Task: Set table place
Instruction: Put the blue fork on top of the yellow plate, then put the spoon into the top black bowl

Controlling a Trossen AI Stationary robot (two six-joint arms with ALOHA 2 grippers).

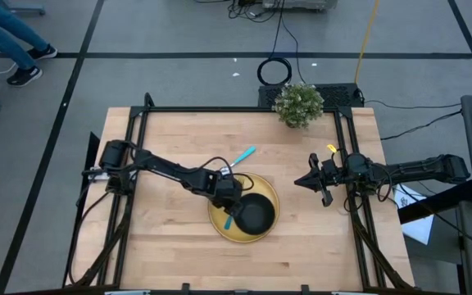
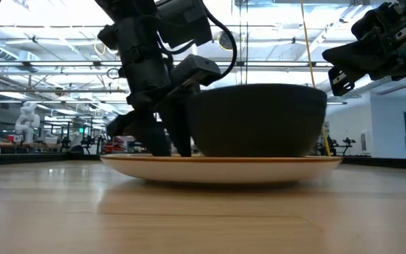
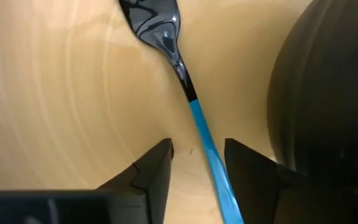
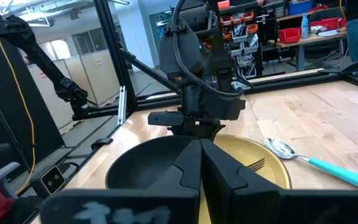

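While the place setting is partly laid, I judge it unfinished. On the large light butcher-block wooden tabletop (image 1: pixel 170 147) the round flat yellow dinner plate (image 1: pixel 220 228) sits near the middle, and a small round black bowl (image 1: pixel 255 213) rests on it toward its right side. A fork with a blue handle (image 1: pixel 229 220) lies on the plate just left of the bowl; a silver spoon with a blue handle (image 1: pixel 242 155) lies on the bare wood just beyond the plate's far rim, so I judge it may yet need placing.

My left tool (image 3: pixel 197 165) is low over the plate beside the bowl, its fingers spread, with the fork's blue handle running between them; I cannot tell whether either finger touches it. So the plate lies directly beneath this tool, and the bowl just to its side.

My right tool (image 1: pixel 311 182), pressed together and empty, waits above the tabletop's right side, well apart from the plate.
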